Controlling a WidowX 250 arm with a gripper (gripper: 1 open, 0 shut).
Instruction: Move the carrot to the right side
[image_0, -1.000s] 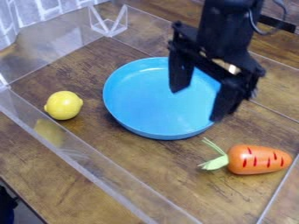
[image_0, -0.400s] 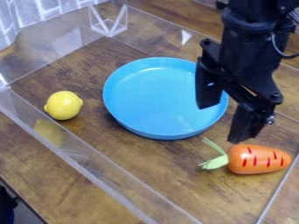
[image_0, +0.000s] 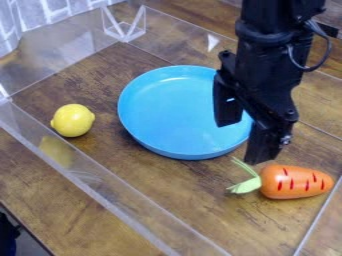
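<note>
The carrot (image_0: 295, 181) lies on its side on the desk (image_0: 94, 170), just beside the lower right rim of the blue bowl (image_0: 160, 125), its pale green leafy top pointing toward the bowl. The gripper (image_0: 246, 128) hangs over that same edge of the bowl, close above and a little bowl-side of the carrot, with its two black fingers (image_0: 266, 146) spread wide apart and nothing between them.

To grasp well, I'd say the fingers should shift away from the bowl until they straddle the orange body across its short width, then come down without nudging the rim.

The carrot looks like smooth, stubby moulded plastic with dark line marks, so it may roll. The bowl is glossy and shallow; the desk is dark grained wood. A round yellow lemon (image_0: 72, 120) sits well off the bowl's far side.
</note>
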